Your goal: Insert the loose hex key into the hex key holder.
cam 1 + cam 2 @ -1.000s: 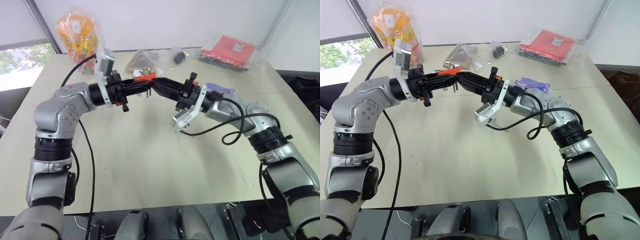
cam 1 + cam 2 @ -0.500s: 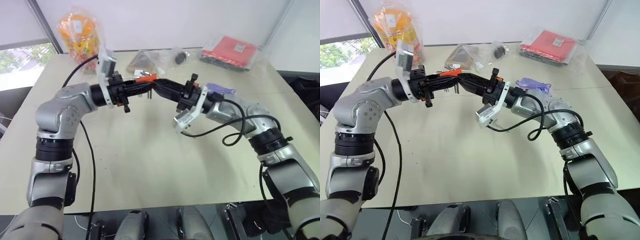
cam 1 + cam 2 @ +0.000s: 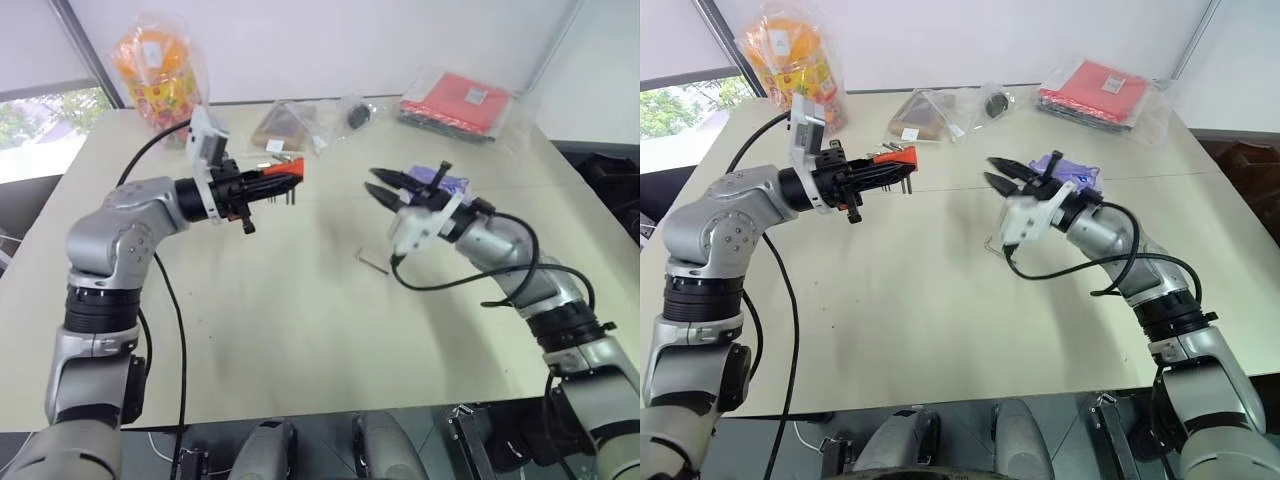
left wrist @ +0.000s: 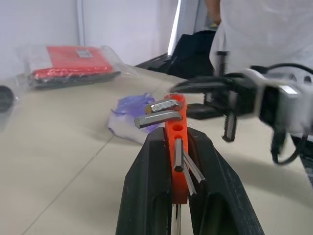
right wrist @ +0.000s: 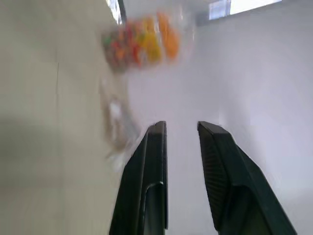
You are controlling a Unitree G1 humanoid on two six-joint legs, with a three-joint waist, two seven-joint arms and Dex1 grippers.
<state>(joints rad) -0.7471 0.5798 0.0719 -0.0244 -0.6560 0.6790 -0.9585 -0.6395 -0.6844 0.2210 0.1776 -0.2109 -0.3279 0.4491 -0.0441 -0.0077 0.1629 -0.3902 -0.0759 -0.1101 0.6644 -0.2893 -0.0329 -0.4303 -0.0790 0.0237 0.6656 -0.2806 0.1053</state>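
Left eye view: thin dark-grey L-shaped loose hex key [image 3: 373, 263] lies on the table, not inserted. Beyond it, the right gripper [image 3: 384, 186] hovers parted and empty; the left gripper [image 3: 280, 181] clamps the red-orange plastic hex key holder [image 3: 281, 176].

**Hidden and blurred**

Lower end of the hex key holder [image 4: 175, 161] buried between the left end effector's fingers [image 4: 146, 196]. Right wrist view smeared: candy bag [image 5: 142, 46] only a colourful blur. Loose hex key [image 3: 373, 263] too small for detail.
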